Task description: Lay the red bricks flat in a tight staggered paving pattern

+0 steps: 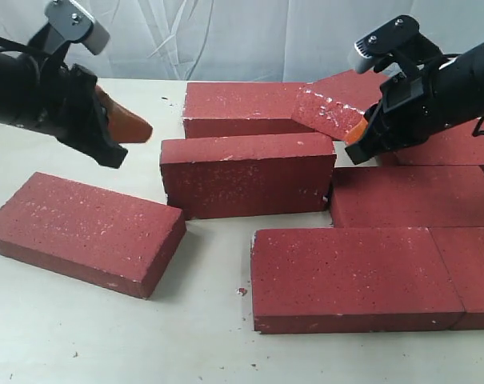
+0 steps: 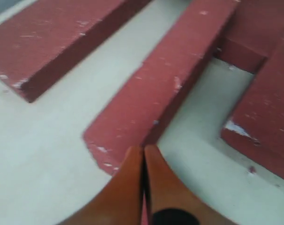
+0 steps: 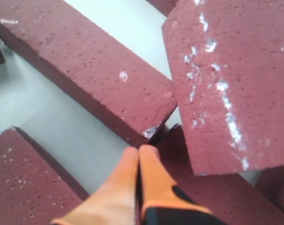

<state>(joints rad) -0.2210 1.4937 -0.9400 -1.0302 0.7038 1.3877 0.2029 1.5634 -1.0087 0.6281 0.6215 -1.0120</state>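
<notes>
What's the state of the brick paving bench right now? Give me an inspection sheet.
Surface: cream table, bare at the front.
Job's things: red bricks mostly flat, with gaps between them; loose brick askew at left; tilted brick propped on others.
Clutter: red crumb.
Grippers: left gripper fingers shut, empty, above the table; right gripper fingers shut, at the tilted brick's lower edge.
Cables: thin black lead by the right arm.
Surroundings: white backdrop sheet.

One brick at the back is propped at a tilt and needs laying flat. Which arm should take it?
Probably the right. The right gripper, shut, sits just beside the tilted brick; the left gripper, also shut, hovers on the far side, past the back brick.
</notes>
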